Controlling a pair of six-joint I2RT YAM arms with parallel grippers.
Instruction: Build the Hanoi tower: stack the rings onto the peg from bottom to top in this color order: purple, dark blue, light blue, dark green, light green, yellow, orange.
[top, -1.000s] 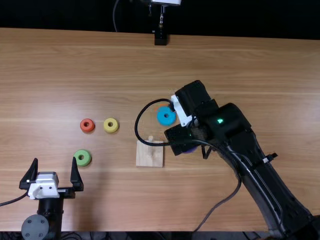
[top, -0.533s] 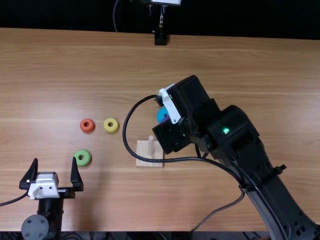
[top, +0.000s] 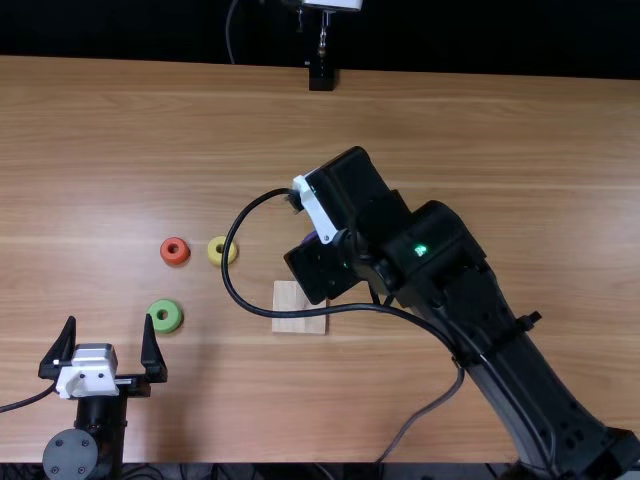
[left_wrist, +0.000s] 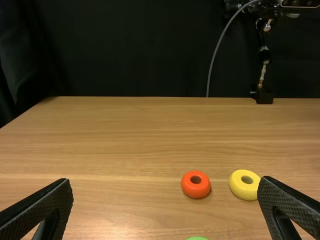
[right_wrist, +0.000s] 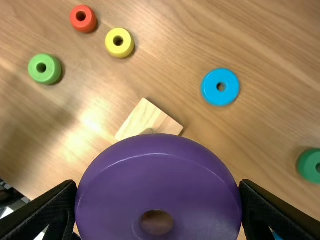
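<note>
Right pincer clamped on purple ring over surface.
Left pincer apart, near-left corner, likely parked; wooden base off near edge's middle; purple ring rim-gripped, probably freeing hole for peg; yellow ring, orange ring spaced for picking.

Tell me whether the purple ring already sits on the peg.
No, the right claw holds the purple ring between its fingers, and the wooden peg shows beyond the ring's edge.

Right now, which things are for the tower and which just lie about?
Tower: purple ring, light blue ring, dark green ring, light green ring, yellow ring, orange ring, wooden base, blue edge, probably another.

Extras: black block at back, grey cable.
</note>
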